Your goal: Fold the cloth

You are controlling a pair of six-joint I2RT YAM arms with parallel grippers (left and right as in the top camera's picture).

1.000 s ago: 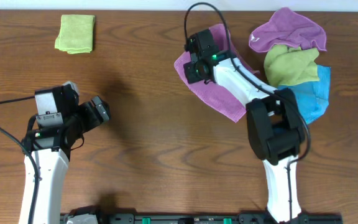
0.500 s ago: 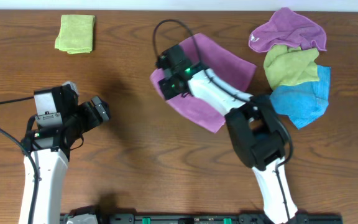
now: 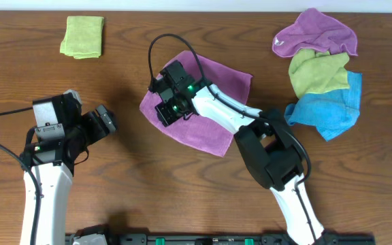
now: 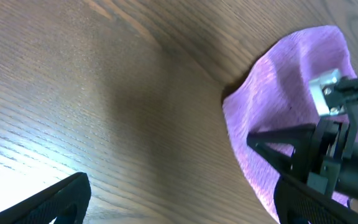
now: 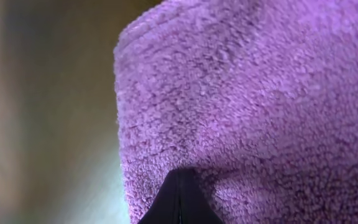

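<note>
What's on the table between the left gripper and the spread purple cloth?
Nothing, just bare wooden table between left gripper and purple cloth; overhead and left wrist views both show it.

The cloth (image 3: 199, 133) lay spread on the counter (image 3: 148, 184) near its centre. The right gripper (image 3: 169, 105) sat at the cloth's 9 o'clock edge, and the left gripper (image 3: 107, 122) was farther toward 9 o'clock, apart from the cloth. A folded cloth (image 3: 82, 36) lay at 11 o'clock and a heap of cloths (image 3: 322, 68) at 2 o'clock.

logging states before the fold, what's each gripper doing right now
left gripper: open, empty
right gripper: shut on the purple cloth
</note>
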